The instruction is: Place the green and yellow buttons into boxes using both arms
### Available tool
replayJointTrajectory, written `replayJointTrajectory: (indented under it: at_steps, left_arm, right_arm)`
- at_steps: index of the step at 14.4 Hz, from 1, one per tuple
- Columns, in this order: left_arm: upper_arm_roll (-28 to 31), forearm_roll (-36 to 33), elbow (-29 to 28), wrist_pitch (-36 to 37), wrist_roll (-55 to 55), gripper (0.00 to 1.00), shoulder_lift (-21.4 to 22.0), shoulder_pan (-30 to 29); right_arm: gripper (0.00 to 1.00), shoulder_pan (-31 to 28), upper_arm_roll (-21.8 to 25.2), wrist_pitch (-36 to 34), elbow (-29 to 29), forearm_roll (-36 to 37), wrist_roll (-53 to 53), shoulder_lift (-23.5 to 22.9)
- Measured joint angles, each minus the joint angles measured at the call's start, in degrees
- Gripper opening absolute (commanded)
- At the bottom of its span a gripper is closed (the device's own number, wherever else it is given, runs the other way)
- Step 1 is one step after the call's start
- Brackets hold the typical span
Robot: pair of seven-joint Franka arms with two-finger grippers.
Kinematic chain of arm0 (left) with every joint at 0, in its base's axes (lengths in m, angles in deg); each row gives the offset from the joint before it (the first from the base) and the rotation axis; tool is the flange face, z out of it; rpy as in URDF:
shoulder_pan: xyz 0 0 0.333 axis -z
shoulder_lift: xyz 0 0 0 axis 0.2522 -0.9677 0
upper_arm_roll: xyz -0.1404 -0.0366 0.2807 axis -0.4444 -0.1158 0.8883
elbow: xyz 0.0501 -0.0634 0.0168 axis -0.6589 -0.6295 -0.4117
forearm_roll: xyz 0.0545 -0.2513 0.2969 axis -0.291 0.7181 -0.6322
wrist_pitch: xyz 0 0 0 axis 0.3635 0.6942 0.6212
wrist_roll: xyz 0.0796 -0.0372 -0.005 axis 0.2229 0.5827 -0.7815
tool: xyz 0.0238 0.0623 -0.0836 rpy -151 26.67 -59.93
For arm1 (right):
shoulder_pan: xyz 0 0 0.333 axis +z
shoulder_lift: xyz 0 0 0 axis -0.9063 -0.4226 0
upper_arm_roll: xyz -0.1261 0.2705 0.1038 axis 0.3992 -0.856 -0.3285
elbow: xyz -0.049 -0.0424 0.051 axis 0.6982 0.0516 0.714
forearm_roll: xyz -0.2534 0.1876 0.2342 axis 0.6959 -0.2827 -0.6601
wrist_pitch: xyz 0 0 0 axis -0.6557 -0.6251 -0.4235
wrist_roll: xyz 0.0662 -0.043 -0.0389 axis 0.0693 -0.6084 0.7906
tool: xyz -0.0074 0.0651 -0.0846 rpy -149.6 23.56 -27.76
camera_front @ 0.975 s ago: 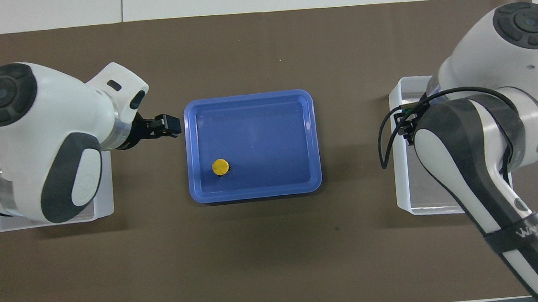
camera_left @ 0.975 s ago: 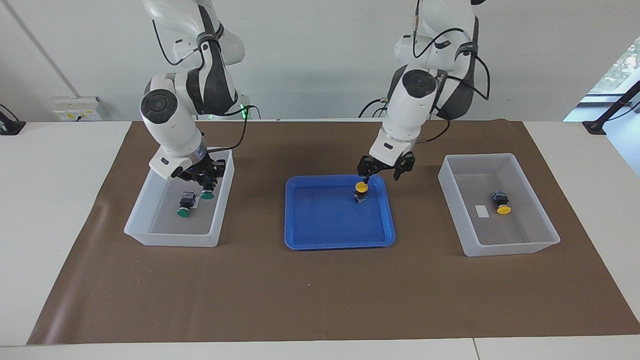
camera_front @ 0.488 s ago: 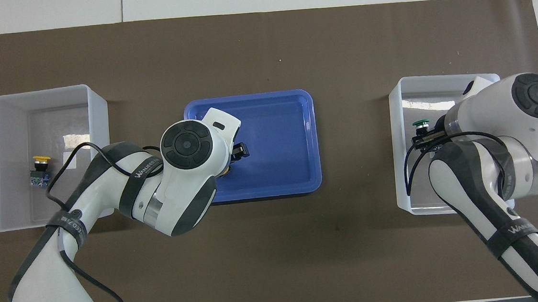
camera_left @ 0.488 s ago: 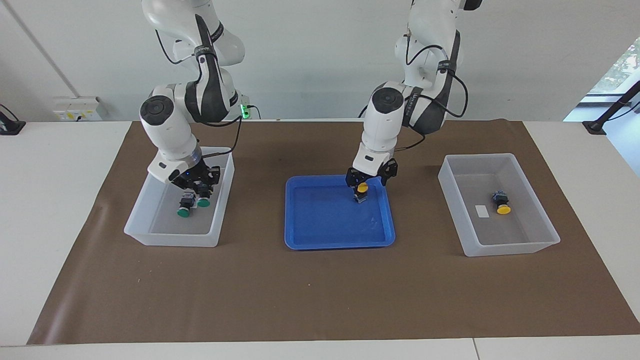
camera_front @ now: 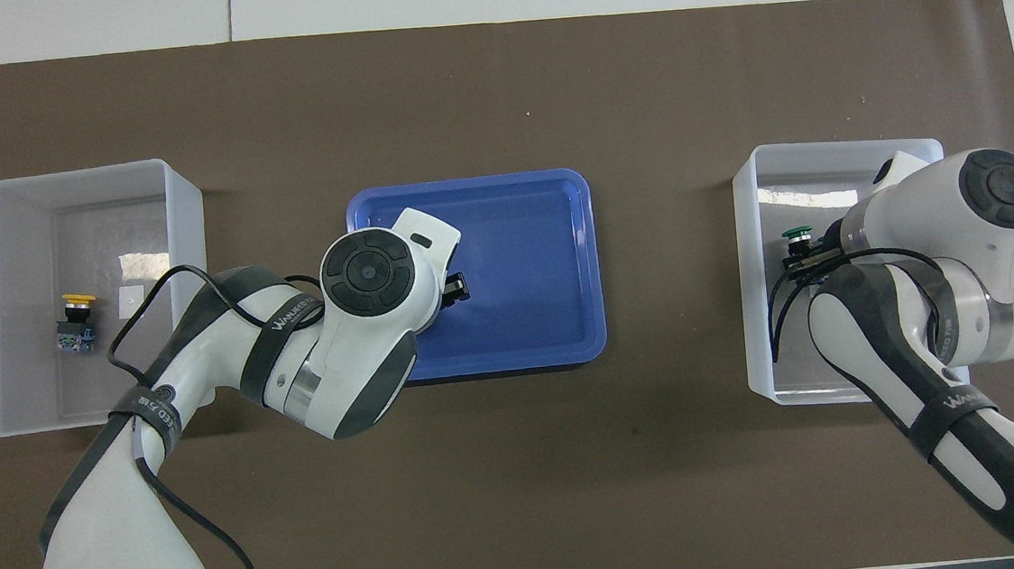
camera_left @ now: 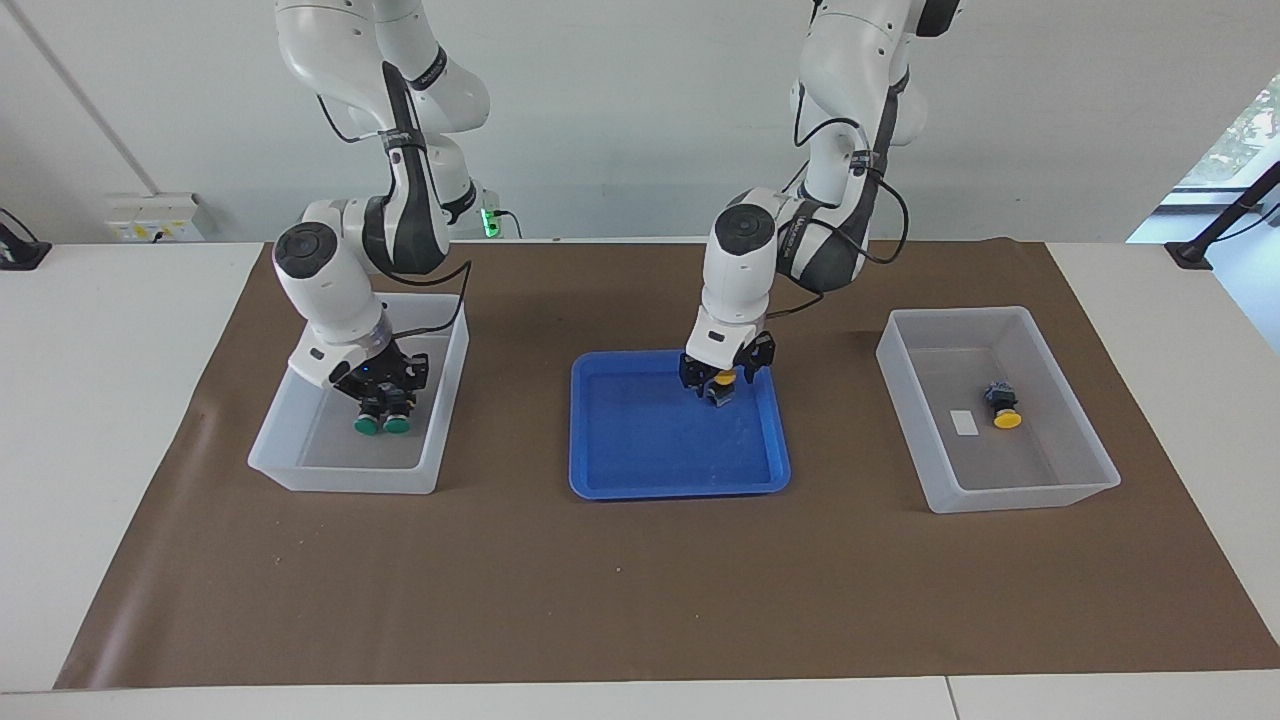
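In the blue tray [camera_left: 650, 480] a yellow button [camera_left: 722, 378] stands upright, and my left gripper [camera_left: 722, 386] is down around it, open, one finger on each side. The overhead view hides this button under the left wrist [camera_front: 370, 273]. My right gripper [camera_left: 392, 404] is low inside the box [camera_left: 345, 478] at the right arm's end, shut on a green button [camera_left: 398, 424] that sits right beside another green button [camera_left: 366, 426]. The box [camera_left: 1020, 495] at the left arm's end holds a yellow button [camera_left: 1003, 408] lying on its side.
Brown paper [camera_left: 640, 600] covers the table under the tray and both boxes. A small white label [camera_left: 965, 422] lies on the floor of the box at the left arm's end. The blue tray [camera_front: 539, 228] sits midway between the two boxes.
The left gripper came down into the tray around the yellow button. The right gripper sank into its box, bringing the held green button down beside the other one.
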Motion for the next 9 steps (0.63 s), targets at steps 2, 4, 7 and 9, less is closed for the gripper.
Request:
replayJointTrajectory:
  at_steps: [2, 4, 7, 9]
  left_arm:
    - [0.0, 0.0, 0.0, 0.0, 0.0, 0.37, 0.0, 0.0]
    - [0.0, 0.0, 0.0, 0.0, 0.0, 0.27, 0.0, 0.0]
    - [0.1, -0.1, 0.0, 0.0, 0.0, 0.05, 0.0, 0.0]
    - [0.2, -0.1, 0.0, 0.0, 0.0, 0.0, 0.0, 0.0]
  right_arm:
    - [0.17, -0.2, 0.0, 0.2, 0.0, 0.0, 0.0, -0.2]
    - [0.8, -0.3, 0.0, 0.2, 0.0, 0.0, 0.0, -0.2]
    - [1.0, -0.3, 0.0, 0.2, -0.1, 0.0, 0.0, -0.2]
    - [1.0, -0.3, 0.0, -1.6, -1.1, 0.0, 0.0, -0.1]
